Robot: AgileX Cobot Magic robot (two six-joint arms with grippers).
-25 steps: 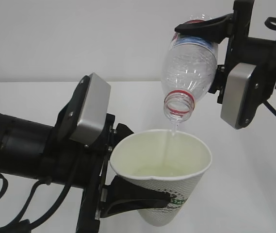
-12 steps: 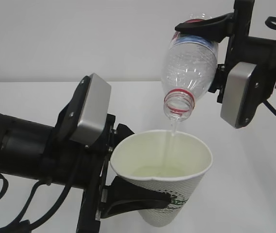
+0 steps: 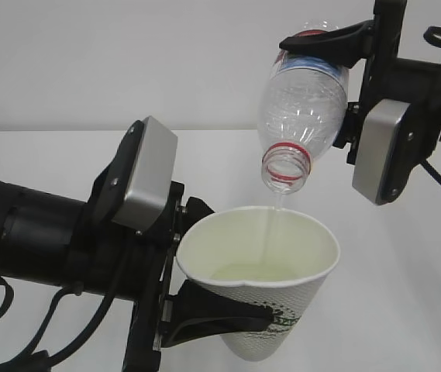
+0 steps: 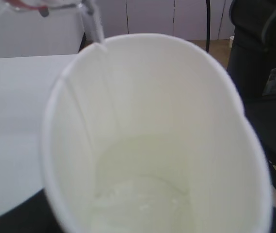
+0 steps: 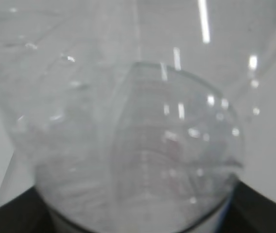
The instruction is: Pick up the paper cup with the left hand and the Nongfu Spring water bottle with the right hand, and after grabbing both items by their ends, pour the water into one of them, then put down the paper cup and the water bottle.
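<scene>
The right claw (image 3: 317, 43) pinches the bottle (image 3: 301, 108) by its base, tipped neck-down above the cup (image 3: 263, 271) so a thin stream of water (image 3: 270, 225) falls inside. The left claw (image 3: 220, 310) clamps the cup low on its wall, held off the tabletop (image 3: 406, 294) and leaning toward the stream.

my left hand (image 3: 204, 306) grips the cup (image 3: 260, 288) low on its wall, one black finger (image 3: 220, 316) wrapped across the front, the mouth tipped a little toward the camera. my right hand (image 3: 342, 77) holds the bottle (image 3: 301, 105) by its base, neck slanting down above the cup. a thin stream of water (image 3: 273, 225) falls from the neck into the cup, where a shallow pool sits. a white table (image 3: 406, 310) lies below.
</scene>
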